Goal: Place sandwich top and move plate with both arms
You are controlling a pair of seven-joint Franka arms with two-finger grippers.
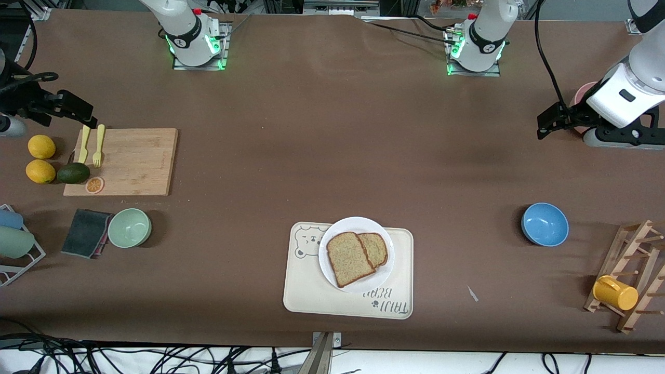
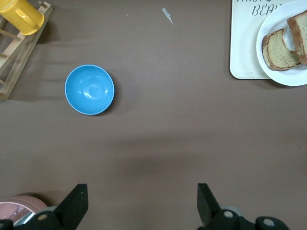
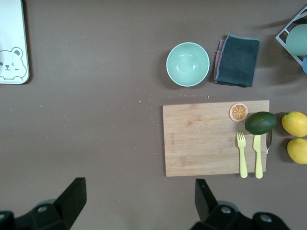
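Observation:
The white plate (image 1: 358, 224) rests on a cream bear-print tray (image 1: 311, 296) near the table's front edge. On it the sandwich top (image 1: 349, 258), a speckled brown slice, leans over a smaller slice (image 1: 375, 248). The left wrist view shows the plate (image 2: 283, 76) and the sandwich top (image 2: 300, 33), with a bit of white between the slices. My left gripper (image 1: 544, 124) (image 2: 142, 203) hangs open over bare table at the left arm's end. My right gripper (image 1: 85, 117) (image 3: 139, 199) hangs open by the cutting board's corner at the right arm's end. Neither holds anything.
A blue bowl (image 1: 544, 224), a wooden rack (image 1: 634, 275) with a yellow cup (image 1: 615, 292) and a pink bowl (image 1: 579, 96) are at the left arm's end. A cutting board (image 1: 130, 161) with a fork, a knife, avocado, lemons, a green bowl (image 1: 129, 227) and a dark cloth (image 1: 85, 232) are at the right arm's end.

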